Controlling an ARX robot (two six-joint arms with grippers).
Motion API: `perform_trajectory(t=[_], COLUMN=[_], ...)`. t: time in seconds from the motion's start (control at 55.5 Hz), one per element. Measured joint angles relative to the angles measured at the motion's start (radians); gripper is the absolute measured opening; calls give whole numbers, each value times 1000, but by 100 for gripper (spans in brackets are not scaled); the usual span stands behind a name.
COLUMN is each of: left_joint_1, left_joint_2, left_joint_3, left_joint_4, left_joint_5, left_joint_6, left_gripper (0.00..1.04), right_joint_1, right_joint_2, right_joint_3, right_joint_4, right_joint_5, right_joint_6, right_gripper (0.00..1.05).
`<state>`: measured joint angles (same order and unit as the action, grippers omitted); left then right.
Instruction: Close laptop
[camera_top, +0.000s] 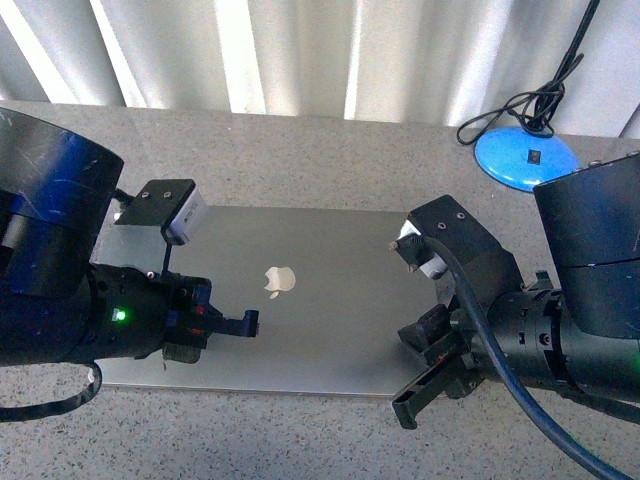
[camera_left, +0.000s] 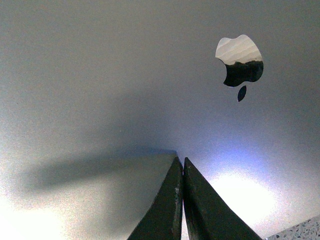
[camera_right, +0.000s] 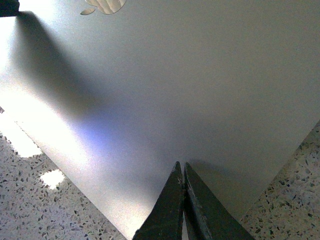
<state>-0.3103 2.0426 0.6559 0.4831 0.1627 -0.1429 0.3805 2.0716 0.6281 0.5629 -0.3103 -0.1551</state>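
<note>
The grey-silver laptop (camera_top: 330, 320) lies flat on the table with its lid down and the pale apple logo (camera_top: 280, 280) facing up. My left gripper (camera_top: 254, 322) is shut and hovers low over the lid's left part, just left of the logo. The left wrist view shows its tips (camera_left: 180, 161) pressed together above the laptop lid (camera_left: 125, 75), with the logo (camera_left: 240, 60) beyond them. My right gripper (camera_top: 404, 410) is shut near the laptop's front right corner. Its closed tips (camera_right: 180, 165) sit over the lid (camera_right: 200, 90) close to that corner. Neither gripper holds anything.
The laptop rests on a speckled stone table (camera_top: 300, 150). A round blue base (camera_top: 527, 158) with a black cable (camera_top: 520, 105) stands at the back right. White vertical drapes (camera_top: 300, 50) close off the back.
</note>
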Motion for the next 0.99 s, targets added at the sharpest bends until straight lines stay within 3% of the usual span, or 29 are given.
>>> perform_trajectory(t=[0.667,0.865,0.992], left_joint_1=[45,90,165], left_joint_2=[8,-39,-140], left_joint_3=[3,-43,-91], left_joint_4=[5,61,163], left_joint_5=[15,-63,-217], left_joint_6=[1,-16,-60], left_gripper=[4,4,4], right_joint_1=[-11,-7,-10], right_joint_2=[43,-7,-132], right_joint_3=[29,-6,-56], right_joint_4=[7,29,101], right_joint_5=[-10,6,72], right_joint_6=[-2,-16,-37], right_gripper=[1,1,1])
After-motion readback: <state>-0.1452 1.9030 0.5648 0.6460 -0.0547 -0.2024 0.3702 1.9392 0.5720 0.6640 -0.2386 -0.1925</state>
